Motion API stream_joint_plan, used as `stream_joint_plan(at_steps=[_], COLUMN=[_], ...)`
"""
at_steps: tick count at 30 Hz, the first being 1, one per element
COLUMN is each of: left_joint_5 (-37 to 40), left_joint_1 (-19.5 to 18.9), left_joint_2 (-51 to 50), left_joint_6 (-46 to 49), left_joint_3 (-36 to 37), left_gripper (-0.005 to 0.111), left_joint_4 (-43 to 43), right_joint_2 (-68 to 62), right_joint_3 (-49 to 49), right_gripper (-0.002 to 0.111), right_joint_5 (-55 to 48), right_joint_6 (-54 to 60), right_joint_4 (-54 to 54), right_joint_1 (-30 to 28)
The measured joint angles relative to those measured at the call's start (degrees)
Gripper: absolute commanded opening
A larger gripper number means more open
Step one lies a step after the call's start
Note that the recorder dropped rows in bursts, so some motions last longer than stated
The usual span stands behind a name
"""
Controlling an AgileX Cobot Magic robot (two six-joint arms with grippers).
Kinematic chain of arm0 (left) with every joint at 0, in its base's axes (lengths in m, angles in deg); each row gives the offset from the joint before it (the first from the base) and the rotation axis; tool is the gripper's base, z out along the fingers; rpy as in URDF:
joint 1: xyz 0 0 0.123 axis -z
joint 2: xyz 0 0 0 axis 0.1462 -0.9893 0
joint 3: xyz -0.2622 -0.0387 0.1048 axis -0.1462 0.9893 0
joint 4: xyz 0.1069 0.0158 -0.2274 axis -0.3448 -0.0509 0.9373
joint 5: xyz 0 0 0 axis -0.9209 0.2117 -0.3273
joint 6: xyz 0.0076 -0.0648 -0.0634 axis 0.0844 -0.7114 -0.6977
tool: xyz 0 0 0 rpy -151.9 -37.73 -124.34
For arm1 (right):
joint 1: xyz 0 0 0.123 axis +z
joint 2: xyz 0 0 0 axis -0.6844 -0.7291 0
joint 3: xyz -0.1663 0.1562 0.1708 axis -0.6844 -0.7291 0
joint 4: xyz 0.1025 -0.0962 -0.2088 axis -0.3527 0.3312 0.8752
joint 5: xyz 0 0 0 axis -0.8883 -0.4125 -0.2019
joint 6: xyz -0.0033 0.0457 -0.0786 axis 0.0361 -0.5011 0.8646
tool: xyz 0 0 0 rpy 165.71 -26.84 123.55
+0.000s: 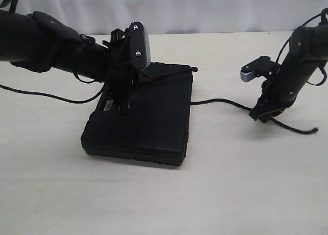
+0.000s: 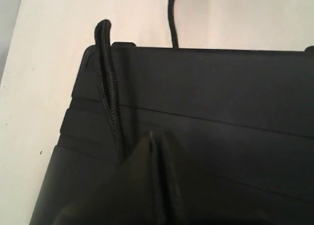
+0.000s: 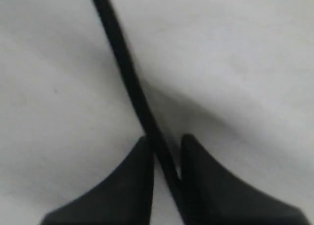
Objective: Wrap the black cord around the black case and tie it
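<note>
The black case lies flat on the table, left of the middle. My left gripper points down onto its lid near the handle end. In the left wrist view that gripper is shut, and the black cord rises over the edge of the case and runs in beside its fingers. From the right side of the case the cord trails across the table to my right gripper, and its end lies just beyond. In the right wrist view the cord passes between the narrowed jaws of that gripper and is not yet gripped.
The pale table spreads out in front of the case and both arms. A thin black line lies on the table under the left arm. A light curtain hangs behind the table's far edge.
</note>
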Motion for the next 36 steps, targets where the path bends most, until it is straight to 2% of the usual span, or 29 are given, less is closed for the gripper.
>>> stream_joint_plan(at_steps=[3, 10, 12, 18, 20, 23, 31, 36], left_joint_5=[-3.53, -8.02, -8.11, -7.88, -7.88, -8.16, -7.18, -4.00], left_joint_1=[0.00, 0.00, 0.00, 0.00, 0.00, 0.00, 0.00, 0.00], left_joint_2=[-0.22, -3.13, -3.47, -4.54, -5.23, -6.30, -6.83, -6.83], left_joint_6=[-0.43, -0.53, -0.53, -0.57, -0.57, -0.31, 0.14, 0.24], left_joint_3=[0.00, 0.00, 0.00, 0.00, 0.00, 0.00, -0.63, -1.54], left_gripper=[0.004, 0.031, 0.035, 0.034, 0.023, 0.000, 0.000, 0.000], left_joint_4=[0.01, 0.01, 0.01, 0.01, -0.53, -0.75, -0.99, 1.25], right_joint_2=[-0.10, -0.87, -0.87, -0.87, -0.46, 0.70, 4.04, 4.81], right_joint_3=[0.27, 5.94, 7.93, 10.77, 10.90, 10.98, 11.26, 11.26], right_gripper=[0.004, 0.004, 0.004, 0.004, 0.004, 0.004, 0.004, 0.004], right_joint_5=[-0.86, -6.76, -8.28, -13.16, -14.53, -15.88, -17.76, -19.44], right_joint_6=[1.19, 0.19, -0.87, -3.45, -3.54, -3.54, -3.31, -3.41], right_joint_4=[0.00, -0.42, -0.55, -2.12, -2.75, -3.83, -8.46, -18.72], right_joint_1=[1.04, 5.23, 6.35, 7.82, 7.82, 7.82, 7.82, 7.46])
